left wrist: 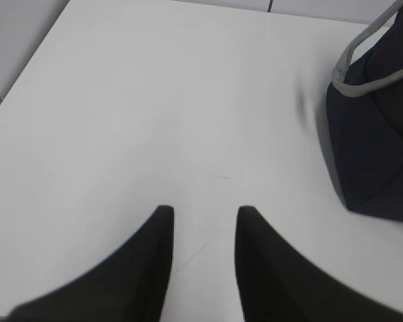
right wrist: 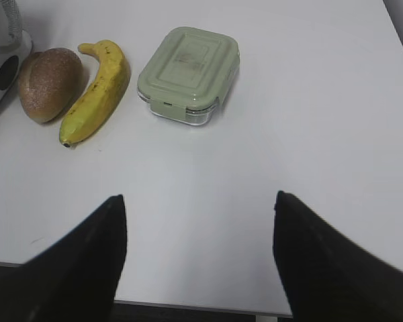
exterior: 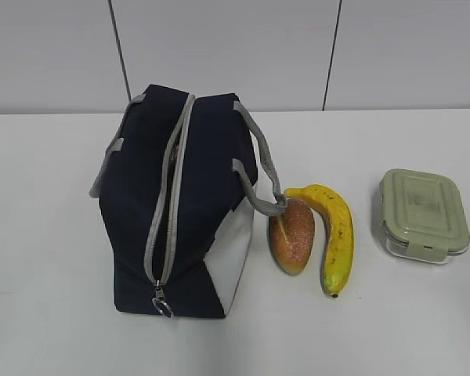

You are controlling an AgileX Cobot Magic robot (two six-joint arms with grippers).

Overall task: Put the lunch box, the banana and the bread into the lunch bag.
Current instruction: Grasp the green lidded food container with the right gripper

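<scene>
Smooth white table (exterior: pixel 47 235), boxy fabric lunch bag (exterior: pixel 196 204), curved banana (exterior: pixel 337 231)

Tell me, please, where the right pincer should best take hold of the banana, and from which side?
Probably at the middle of the banana, from above, with one finger on each long side. It lies flat on the table, and its mid-body is thick and even. The stem end curves close to the bread, so there is little room there; the side facing the lunch box is open.

A white table (exterior: pixel 55 235) bears the lunch bag (exterior: pixel 196 204), bread (exterior: pixel 292 235), banana (exterior: pixel 337 235) and lunch box (exterior: pixel 423 215).
</scene>
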